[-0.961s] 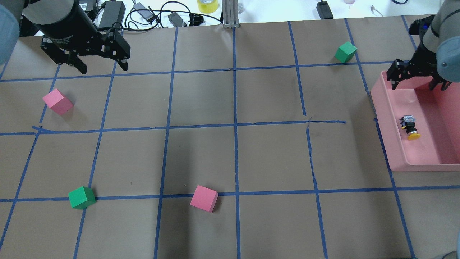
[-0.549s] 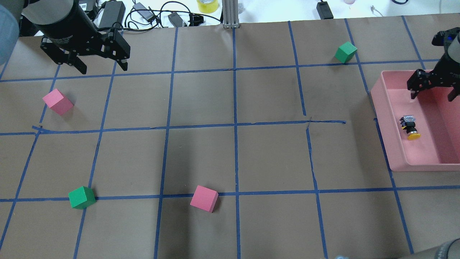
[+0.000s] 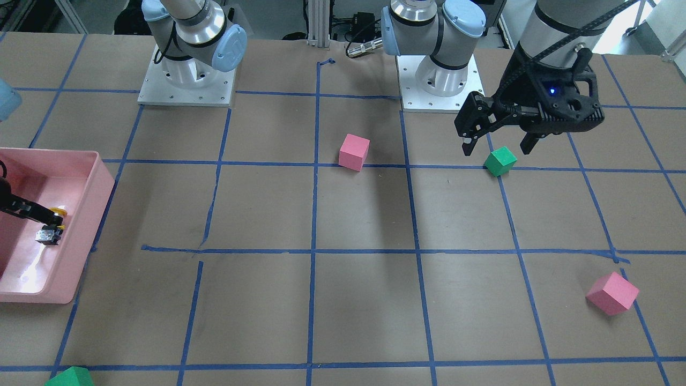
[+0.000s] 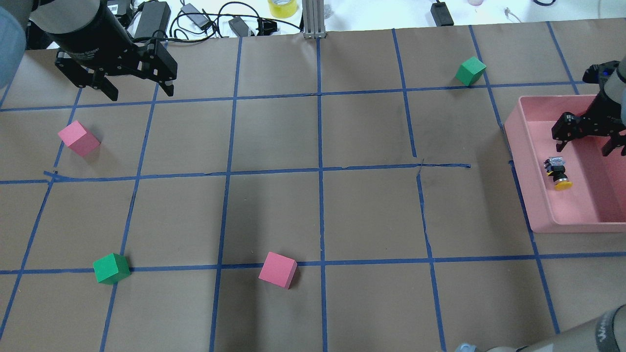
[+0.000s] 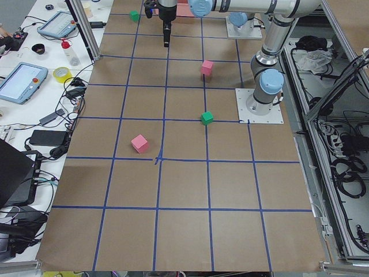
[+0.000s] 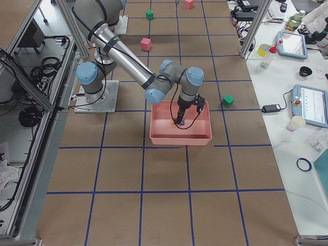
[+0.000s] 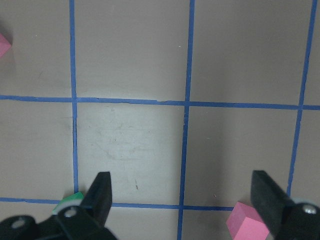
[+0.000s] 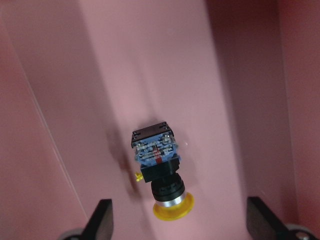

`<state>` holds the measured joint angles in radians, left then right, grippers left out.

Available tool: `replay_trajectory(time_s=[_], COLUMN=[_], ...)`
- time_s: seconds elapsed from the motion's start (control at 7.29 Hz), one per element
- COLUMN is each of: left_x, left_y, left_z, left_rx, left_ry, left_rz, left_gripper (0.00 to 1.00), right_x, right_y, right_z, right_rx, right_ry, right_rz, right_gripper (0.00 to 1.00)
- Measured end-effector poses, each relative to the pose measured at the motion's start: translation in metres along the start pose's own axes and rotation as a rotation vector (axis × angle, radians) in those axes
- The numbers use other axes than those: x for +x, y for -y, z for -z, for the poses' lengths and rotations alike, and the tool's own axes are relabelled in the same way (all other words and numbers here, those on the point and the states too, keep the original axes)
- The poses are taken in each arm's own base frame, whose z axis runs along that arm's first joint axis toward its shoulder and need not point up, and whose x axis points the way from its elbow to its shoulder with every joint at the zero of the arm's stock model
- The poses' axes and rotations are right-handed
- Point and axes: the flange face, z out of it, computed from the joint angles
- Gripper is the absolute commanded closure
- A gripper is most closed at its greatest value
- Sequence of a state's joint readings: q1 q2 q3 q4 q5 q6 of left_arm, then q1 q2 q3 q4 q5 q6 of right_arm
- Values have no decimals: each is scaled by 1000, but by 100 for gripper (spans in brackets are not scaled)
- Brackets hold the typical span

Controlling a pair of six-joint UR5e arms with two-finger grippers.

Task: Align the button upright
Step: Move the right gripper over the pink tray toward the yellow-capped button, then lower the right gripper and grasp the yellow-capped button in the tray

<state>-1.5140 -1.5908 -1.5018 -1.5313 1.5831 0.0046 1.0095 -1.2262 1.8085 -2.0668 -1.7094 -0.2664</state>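
1. Overhead exterior view is showing the button [image 4: 557,172] lying on its side inside the pink bin [image 4: 525,190], yellow cap pointing toward the robot.
2. The right gripper [image 4: 584,148] is hovering over the bin near it, fingers spread.
3. The left gripper [image 4: 142,93] is hanging spread above the table, well apart.

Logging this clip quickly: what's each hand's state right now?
Left hand: open, holding nothing.
Right hand: open, holding nothing, near the button.

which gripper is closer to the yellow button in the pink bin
Right. The right gripper hangs open over the pink bin, just beside the button; the left gripper is far across the table.
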Motion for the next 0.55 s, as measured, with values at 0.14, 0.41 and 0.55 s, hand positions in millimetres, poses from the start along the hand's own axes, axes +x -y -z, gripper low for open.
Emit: replay_trajectory(time_s=[0.14,0.41,0.55], left_x=[0,0,0], left_y=[0,0,0], left_z=[0,0,0], left_rx=[0,0,0], left_ry=[0,0,0], left_rz=[0,0,0], left_gripper=[0,0,0], right_x=[1,2,2], right_y=[3,6,7], right_z=[-13,-31,-36], right_rx=[-9,-29,-38], right_ry=[10,18,19], right_rz=[-3,-3,-3], right_gripper=[6,22,56])
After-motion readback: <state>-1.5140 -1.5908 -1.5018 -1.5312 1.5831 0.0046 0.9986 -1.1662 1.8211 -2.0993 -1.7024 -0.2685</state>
